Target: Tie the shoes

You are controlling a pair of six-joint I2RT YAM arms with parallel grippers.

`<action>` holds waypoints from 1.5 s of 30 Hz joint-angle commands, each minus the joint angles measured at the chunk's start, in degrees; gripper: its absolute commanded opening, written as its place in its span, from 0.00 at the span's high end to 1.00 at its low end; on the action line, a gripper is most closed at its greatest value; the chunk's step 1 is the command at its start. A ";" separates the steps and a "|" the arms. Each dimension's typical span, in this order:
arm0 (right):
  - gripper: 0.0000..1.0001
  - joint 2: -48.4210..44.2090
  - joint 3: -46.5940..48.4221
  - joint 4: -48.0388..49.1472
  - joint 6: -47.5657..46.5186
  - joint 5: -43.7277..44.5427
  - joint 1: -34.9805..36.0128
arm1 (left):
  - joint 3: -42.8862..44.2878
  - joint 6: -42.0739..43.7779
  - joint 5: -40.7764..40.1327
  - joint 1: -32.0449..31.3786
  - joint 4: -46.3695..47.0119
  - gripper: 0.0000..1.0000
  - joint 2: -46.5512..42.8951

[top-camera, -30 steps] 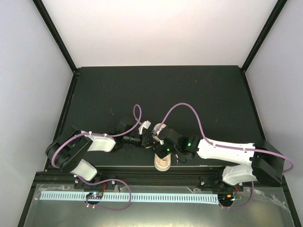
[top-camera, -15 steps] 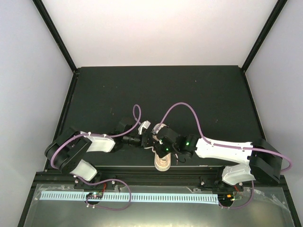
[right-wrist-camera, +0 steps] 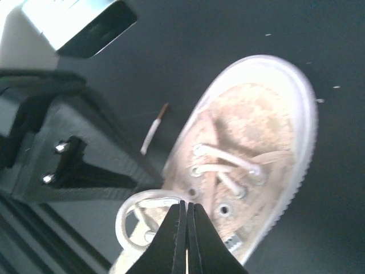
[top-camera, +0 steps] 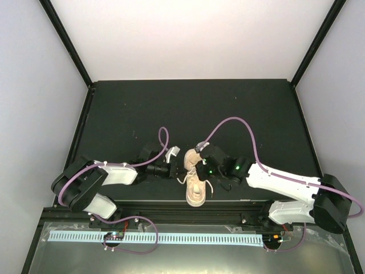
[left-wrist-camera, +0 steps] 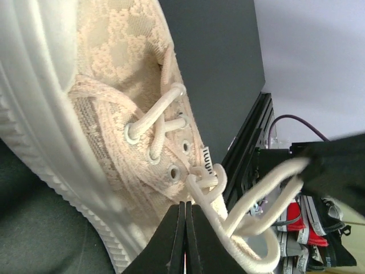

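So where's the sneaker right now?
Top view: the sneaker sits centre at the table's near edge, between the left arm and right arm.

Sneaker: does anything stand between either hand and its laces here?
Nothing visible does. The left hand is shut right against the laces below the eyelets of the sneaker, though whether it pinches one is unclear. The right hand appears shut on a loop of the laces near the sneaker's opening.

You look onto a matte black tabletop (top-camera: 228, 108) boxed in by plain white walls (top-camera: 188, 40), with black corner posts (top-camera: 65, 40) and even, soft light; a black rail (top-camera: 165, 209) edges the near side.
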 commanded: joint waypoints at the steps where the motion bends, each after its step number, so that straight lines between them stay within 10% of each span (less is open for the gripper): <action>1: 0.98 -1.86 -2.25 -0.43 -1.81 -1.39 -4.01 | -0.36 2.35 -2.14 0.09 -2.23 0.99 -1.37; 45: 0.98 -6.89 -17.48 5.26 -1.09 -11.79 -20.11 | -7.45 12.38 -12.16 10.90 -15.05 0.98 -10.57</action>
